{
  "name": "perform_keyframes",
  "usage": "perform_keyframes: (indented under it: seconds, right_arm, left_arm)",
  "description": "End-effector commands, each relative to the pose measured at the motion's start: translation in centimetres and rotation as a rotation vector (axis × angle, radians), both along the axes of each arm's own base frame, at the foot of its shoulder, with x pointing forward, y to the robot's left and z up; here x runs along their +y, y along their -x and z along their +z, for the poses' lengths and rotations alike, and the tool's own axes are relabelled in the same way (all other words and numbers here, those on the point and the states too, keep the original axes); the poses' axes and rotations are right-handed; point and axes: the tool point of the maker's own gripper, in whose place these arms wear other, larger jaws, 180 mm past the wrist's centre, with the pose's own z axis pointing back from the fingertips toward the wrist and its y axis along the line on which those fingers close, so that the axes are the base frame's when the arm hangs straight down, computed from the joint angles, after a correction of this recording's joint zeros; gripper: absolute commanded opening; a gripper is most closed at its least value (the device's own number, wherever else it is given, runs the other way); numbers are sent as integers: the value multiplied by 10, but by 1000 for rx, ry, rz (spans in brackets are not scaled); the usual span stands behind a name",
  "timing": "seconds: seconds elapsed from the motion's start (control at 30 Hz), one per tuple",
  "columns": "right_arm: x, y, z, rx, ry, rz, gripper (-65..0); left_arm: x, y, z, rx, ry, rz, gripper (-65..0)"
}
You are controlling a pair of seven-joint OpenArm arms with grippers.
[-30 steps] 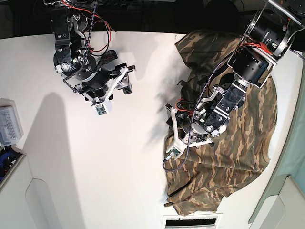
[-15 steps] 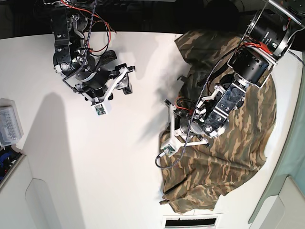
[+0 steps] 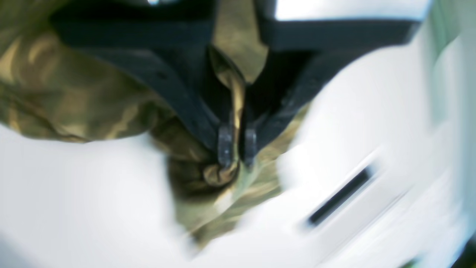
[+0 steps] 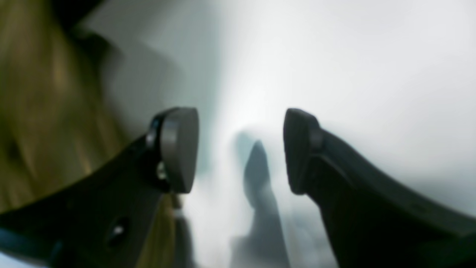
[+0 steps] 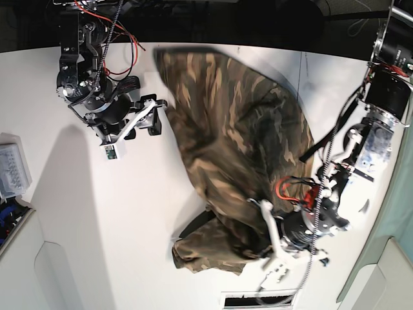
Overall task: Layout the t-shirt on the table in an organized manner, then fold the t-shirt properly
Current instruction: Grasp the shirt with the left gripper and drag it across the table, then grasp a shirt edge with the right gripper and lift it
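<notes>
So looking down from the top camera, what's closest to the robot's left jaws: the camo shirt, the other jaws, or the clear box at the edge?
1. The camo t-shirt: pinched in the left gripper, low on the view's right.
2. The right gripper: across the white table, upper left, open over bare tabletop.
3. The clear plastic box: farthest, at the left edge.

Olive, brown and tan camouflage t-shirt (image 5: 226, 129) on matte white table (image 5: 97, 226).
</notes>
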Motion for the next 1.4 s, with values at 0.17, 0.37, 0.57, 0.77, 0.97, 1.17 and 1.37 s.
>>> perform_keyframes:
  seconds: [0.17, 0.37, 0.57, 0.77, 0.97, 1.17, 1.37]
  right_arm:
    - [4, -19, 24, -98, -82, -26, -294]
    - [4, -25, 31, -143, -97, -41, -294]
    - [17, -30, 39, -179, -154, -57, -294]
    - [36, -30, 33, -168, -191, -72, -294]
    - [34, -31, -7, -65, -142, -60, -294]
    - [46, -19, -32, 18, -187, -27, -363]
    - [67, -8, -22, 27, -284, 77, -650]
  left_arm:
    - [75, 5, -80, 240, -82, 100, -644]
    - [108, 50, -154, 487, -58, 168, -406]
    - [77, 44, -126, 435, 61, 104, -406]
    - [59, 30, -77, 318, 116, 67, -407]
    - [54, 32, -76, 312, 118, 55, -407]
    - [55, 50, -96, 360, 118, 64, -407]
    - [55, 51, -97, 357, 120, 63, -407]
